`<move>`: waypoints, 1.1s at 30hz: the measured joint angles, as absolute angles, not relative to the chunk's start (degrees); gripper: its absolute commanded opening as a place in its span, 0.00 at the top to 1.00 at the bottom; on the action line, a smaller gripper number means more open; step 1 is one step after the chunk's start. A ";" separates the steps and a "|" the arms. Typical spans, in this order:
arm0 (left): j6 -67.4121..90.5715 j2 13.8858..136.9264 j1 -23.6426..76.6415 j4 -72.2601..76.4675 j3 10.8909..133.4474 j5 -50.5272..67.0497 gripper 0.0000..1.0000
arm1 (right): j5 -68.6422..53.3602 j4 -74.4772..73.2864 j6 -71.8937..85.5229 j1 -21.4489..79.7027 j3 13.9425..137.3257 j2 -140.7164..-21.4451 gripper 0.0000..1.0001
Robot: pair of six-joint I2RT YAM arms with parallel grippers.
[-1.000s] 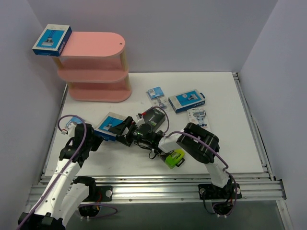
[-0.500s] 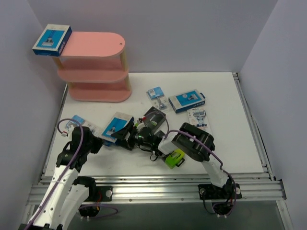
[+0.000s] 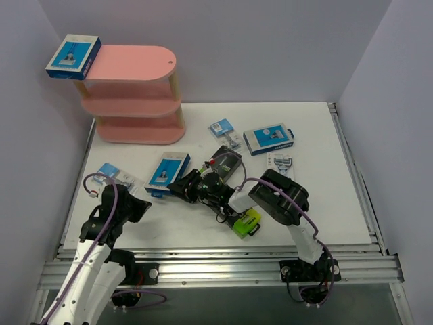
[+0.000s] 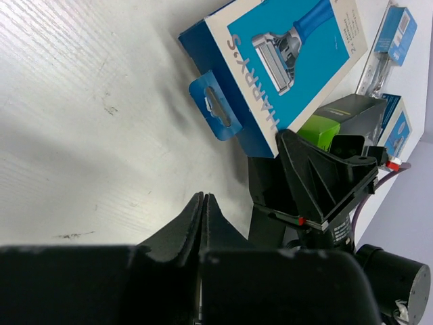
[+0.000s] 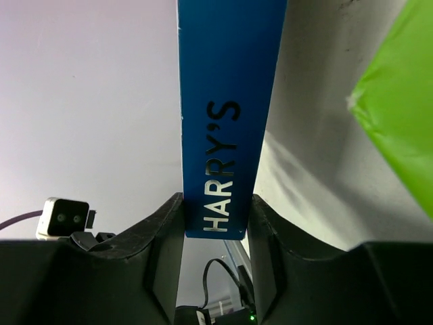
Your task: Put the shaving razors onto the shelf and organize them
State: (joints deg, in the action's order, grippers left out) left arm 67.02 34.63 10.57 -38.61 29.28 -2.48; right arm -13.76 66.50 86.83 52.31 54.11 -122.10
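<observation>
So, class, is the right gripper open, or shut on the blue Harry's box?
Shut on it. In the right wrist view the right gripper presses against both sides of the blue Harry's box, with no gap showing.

Left arm point(image 3: 105, 217) jaws pressed together, right arm point(image 3: 279, 198) jaws clamped

Soft, even light falls from overhead in the top view. The white counter point(image 3: 338, 210) reads bright without glare, and the pink three-tier shelf point(image 3: 135, 64) throws only a faint shadow at its foot. In the left wrist view the flat blue-and-white cardboard razor box point(image 4: 291, 68) is crisp and casts a grey shadow on the counter, while the jaws of the left gripper point(image 4: 203, 203) are black, underexposed and blurred. In the right wrist view the box's blue edge is sharp, the lime-green box end point(image 5: 399, 115) is soft and bright, and the jaws of the right gripper point(image 5: 216, 223) are dark.
</observation>
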 measured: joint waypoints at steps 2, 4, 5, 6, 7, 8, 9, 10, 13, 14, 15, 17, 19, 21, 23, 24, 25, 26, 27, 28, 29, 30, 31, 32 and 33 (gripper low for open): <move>66.81 34.24 10.57 -38.70 28.99 -2.44 0.89 | -13.56 65.87 86.46 52.23 54.33 -122.13 0.94; 66.57 33.91 10.57 -38.74 28.95 -2.42 0.84 | -13.52 65.45 86.04 52.23 54.43 -122.13 0.98; 66.32 33.78 10.57 -38.74 28.95 -2.44 0.81 | -13.52 65.36 85.80 52.23 54.43 -122.13 1.00; 66.08 33.63 10.57 -38.74 28.95 -2.44 0.75 | -13.54 65.34 85.65 52.23 54.43 -122.13 1.00; 65.60 33.50 10.57 -38.74 28.95 -2.46 0.72 | -13.54 65.32 85.45 52.23 54.43 -122.13 1.00; 65.45 33.36 10.57 -38.76 28.95 -2.46 0.69 | -13.54 65.30 85.32 52.23 54.43 -122.13 1.00; 65.10 33.23 10.57 -38.76 28.95 -2.50 0.63 | -13.54 65.30 85.19 52.23 54.43 -122.10 1.00; 64.75 33.21 10.57 -38.74 28.95 -2.52 0.61 | -13.54 65.30 84.95 52.23 54.43 -122.13 1.00; 64.27 33.28 10.57 -38.79 29.30 -2.50 0.57 | -13.67 65.08 83.88 52.21 54.43 -122.02 1.00; 64.27 33.41 10.55 -38.79 29.69 -2.48 0.56 | -13.87 64.86 83.48 52.07 54.43 -121.95 1.00; 64.36 33.47 10.55 -38.72 30.17 -2.28 0.54 | -14.09 64.47 82.96 51.88 54.43 -121.75 1.00; 64.84 33.80 10.35 -37.65 31.38 -1.08 0.50 | -14.55 63.22 82.06 51.29 54.43 -121.23 1.00; 66.08 33.95 10.24 -35.31 32.36 0.60 0.45 | -14.76 61.39 80.77 50.30 54.43 -120.38 1.00; 67.57 34.04 10.11 -32.14 33.19 2.20 0.44 | -14.90 59.29 79.20 49.39 54.54 -119.15 1.00; 69.21 34.04 9.98 -29.19 33.80 3.38 0.43 | -14.83 56.82 77.76 48.38 54.83 -117.60 1.00; 70.00 34.04 9.98 -27.92 34.02 3.84 0.43 | -14.83 55.61 76.95 47.88 55.00 -116.77 1.00; 70.61 34.04 9.98 -26.72 34.15 4.29 0.42 | -14.83 54.50 76.18 47.42 55.13 -115.90 1.00; 71.20 34.04 9.96 -25.80 34.24 4.69 0.42 | -14.81 53.71 75.50 46.98 55.24 -115.00 1.00; 71.64 34.04 9.96 -25.04 34.26 4.99 0.42 | -14.83 53.17 74.85 46.54 55.31 -114.06 1.00; 72.03 34.04 9.96 -24.40 34.28 5.30 0.41 | -14.85 52.66 74.26 46.17 55.33 -113.14 1.00; 72.34 34.04 9.93 -23.99 34.28 5.50 0.40 | -14.87 52.27 73.73 45.82 55.33 -112.18 1.00; 72.60 34.04 9.91 -23.57 34.28 5.74 0.39 | -14.90 51.96 73.21 45.34 55.33 -111.24 1.00; 72.90 34.00 9.89 -23.18 34.28 6.02 0.38 | -14.92 51.72 72.73 44.97 55.33 -110.32 1.00; 73.19 33.91 9.89 -22.85 34.26 6.33 0.37 | -14.90 51.44 72.03 44.58 55.33 -109.19 1.00; 73.63 33.69 9.87 -22.37 34.17 6.74 0.35 | -14.90 51.16 71.59 44.23 55.33 -108.20 1.00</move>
State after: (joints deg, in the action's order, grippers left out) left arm 73.63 33.69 9.87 -22.37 34.17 6.74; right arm -14.90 51.16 71.59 44.23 55.33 -108.20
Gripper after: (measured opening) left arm 0.621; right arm 0.336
